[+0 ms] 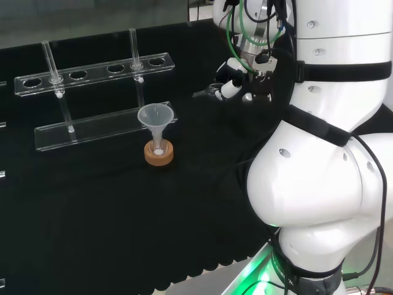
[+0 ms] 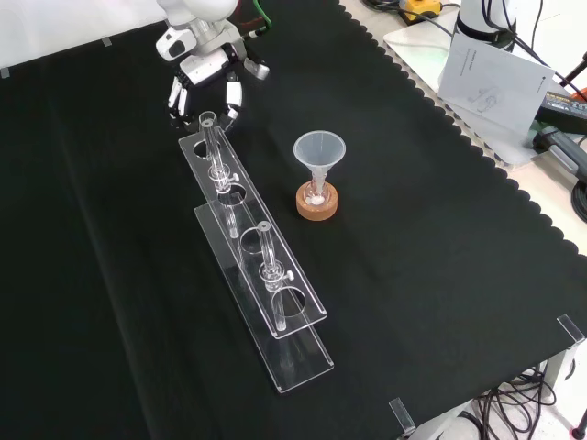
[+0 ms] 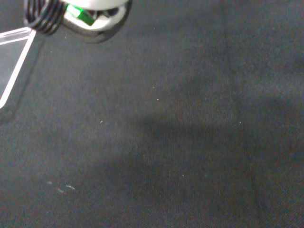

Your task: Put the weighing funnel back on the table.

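Observation:
My hand (image 1: 232, 86) hangs at the end of the white arm, a little above the black cloth, to the right of the clear rack (image 1: 92, 69) in the head view. Seen from the front, the hand (image 2: 204, 75) is at the top of the view, just beyond the rack's far end (image 2: 206, 147). Its fingers (image 2: 174, 99) point down, and I see a small clear funnel held between them. In the wrist view a blurred part of the hand (image 3: 90, 14) shows over bare cloth, beside a corner of the rack (image 3: 12, 57).
The rack holds two upright tubes (image 2: 213, 147) (image 2: 266, 255). The big funnel (image 2: 318, 151) stands in a small flask on a cork ring (image 2: 316, 203), right of the rack in the front view. Papers and cables (image 2: 486, 73) lie beyond the cloth's scalloped edge.

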Motion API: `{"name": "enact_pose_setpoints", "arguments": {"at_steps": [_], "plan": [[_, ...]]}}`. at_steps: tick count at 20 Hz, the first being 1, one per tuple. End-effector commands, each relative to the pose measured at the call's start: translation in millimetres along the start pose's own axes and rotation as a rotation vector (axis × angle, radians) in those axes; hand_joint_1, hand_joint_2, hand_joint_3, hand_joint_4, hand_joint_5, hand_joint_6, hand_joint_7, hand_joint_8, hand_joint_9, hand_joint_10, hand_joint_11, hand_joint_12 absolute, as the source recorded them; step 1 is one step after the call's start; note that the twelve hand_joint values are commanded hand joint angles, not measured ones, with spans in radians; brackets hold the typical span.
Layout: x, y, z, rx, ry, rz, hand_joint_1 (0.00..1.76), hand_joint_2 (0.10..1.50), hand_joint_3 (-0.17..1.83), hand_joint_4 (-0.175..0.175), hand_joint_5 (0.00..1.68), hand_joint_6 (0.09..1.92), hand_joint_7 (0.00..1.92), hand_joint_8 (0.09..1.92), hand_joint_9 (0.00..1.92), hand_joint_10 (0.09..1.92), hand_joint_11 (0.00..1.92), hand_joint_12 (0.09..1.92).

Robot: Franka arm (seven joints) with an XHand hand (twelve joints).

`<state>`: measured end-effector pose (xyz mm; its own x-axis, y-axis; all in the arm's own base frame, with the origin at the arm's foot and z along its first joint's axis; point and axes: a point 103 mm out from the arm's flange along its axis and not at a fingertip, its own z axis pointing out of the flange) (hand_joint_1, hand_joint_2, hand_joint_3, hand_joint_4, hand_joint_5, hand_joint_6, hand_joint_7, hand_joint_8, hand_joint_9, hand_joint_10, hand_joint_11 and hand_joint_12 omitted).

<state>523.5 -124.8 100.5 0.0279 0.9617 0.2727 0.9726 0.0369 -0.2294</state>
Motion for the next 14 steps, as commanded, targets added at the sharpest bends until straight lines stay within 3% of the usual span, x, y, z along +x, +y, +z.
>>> {"name": "enact_pose_setpoints", "arguments": {"at_steps": [1,14], "plan": [[1,6,7,0.014,-0.004,-0.006,1.09,0.71,0.63,0.175,1.18,0.83,0.54,0.65,0.92,0.33,0.75,1.08],[-12,17,16,0.036,-0.039,0.015,1.09,0.71,0.62,0.175,1.18,0.83,0.54,0.65,0.92,0.33,0.75,1.08]]}}
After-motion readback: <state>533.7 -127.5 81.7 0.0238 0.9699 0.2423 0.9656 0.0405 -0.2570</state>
